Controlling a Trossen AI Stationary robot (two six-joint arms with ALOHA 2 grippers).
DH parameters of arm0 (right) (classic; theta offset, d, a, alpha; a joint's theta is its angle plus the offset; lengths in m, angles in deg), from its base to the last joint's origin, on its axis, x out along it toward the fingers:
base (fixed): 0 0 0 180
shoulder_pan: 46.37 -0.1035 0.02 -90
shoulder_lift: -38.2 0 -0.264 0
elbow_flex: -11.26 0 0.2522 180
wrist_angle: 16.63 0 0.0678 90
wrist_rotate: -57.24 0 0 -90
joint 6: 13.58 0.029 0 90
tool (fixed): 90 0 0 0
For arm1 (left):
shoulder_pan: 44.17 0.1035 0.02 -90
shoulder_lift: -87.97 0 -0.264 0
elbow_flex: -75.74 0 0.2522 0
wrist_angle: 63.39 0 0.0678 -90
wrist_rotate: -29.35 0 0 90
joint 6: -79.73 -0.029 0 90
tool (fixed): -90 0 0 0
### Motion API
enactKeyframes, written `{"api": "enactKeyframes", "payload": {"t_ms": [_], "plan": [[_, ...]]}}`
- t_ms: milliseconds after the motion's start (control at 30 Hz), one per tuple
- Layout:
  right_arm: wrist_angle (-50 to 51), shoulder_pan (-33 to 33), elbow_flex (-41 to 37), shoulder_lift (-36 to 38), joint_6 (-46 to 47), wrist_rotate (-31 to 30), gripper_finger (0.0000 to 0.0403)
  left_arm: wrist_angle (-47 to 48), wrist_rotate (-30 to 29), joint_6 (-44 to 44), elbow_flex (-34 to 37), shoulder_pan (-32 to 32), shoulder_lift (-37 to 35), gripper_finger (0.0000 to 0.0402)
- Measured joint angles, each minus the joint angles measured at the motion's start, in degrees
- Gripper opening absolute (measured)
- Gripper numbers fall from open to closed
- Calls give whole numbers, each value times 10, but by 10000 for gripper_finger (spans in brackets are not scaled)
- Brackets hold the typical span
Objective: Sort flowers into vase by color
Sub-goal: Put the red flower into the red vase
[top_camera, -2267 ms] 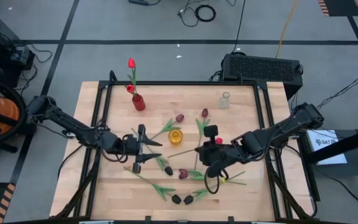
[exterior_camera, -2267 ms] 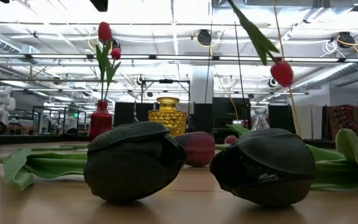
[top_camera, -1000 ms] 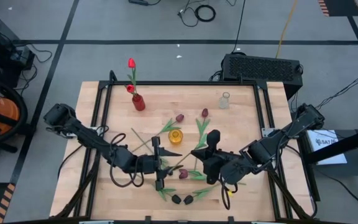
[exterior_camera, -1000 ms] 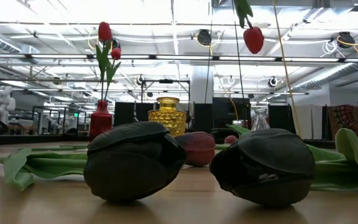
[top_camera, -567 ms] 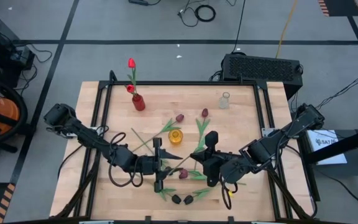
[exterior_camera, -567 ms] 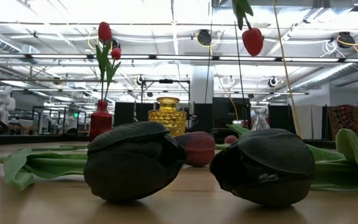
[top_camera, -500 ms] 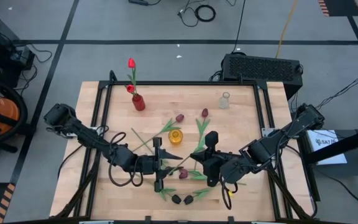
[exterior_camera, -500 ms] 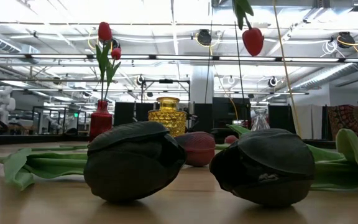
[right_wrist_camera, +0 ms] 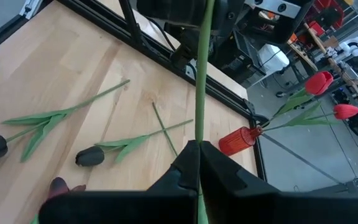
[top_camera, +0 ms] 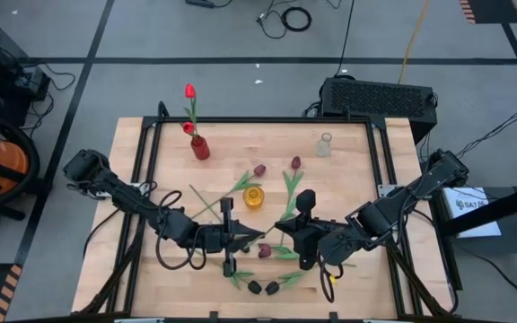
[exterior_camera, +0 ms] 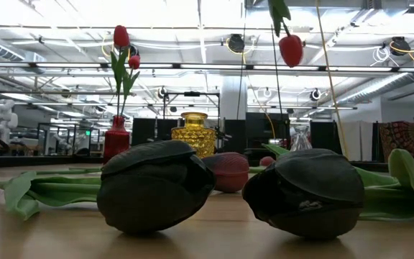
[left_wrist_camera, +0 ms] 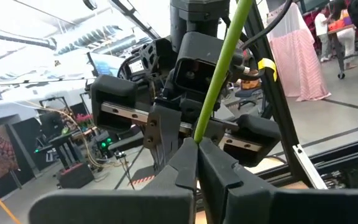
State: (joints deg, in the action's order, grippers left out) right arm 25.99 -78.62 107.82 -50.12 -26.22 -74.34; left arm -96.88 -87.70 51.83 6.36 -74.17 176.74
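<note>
Both end effectors [left_wrist_camera: 197,163] [right_wrist_camera: 199,163] on one stem [left_wrist_camera: 219,65].

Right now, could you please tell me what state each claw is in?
Left claw: closed on the green stem of a tulip.
Right claw: closed on that same tulip's stem.

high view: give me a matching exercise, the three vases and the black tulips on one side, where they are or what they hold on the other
1 red vase
2 yellow vase
3 clear vase
4 black tulips

a far side of the table, right
b near edge
c holds two red tulips
d table centre

Pairs: 1-c, 2-d, 3-a, 4-b
</note>
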Motion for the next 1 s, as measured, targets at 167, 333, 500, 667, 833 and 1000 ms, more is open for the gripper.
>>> {"api": "enactKeyframes", "payload": {"t_ms": [167,333,500,667,833,1000], "plan": [[17,-1,0,0,21,0,0,3,-2,-19,0,0,0,10],[41,-2,0,0,54,-1,1,3,-5,-30,1,5,1,10],[57,-2,0,0,93,-6,30,4,0,-29,1,16,1,10],[89,-1,0,0,149,-43,100,28,11,-30,1,22,-1,10],[136,0,0,0,189,-84,178,59,16,-28,1,21,-22,10],[148,0,0,0,201,-88,230,119,-15,8,1,22,-58,10]]}}
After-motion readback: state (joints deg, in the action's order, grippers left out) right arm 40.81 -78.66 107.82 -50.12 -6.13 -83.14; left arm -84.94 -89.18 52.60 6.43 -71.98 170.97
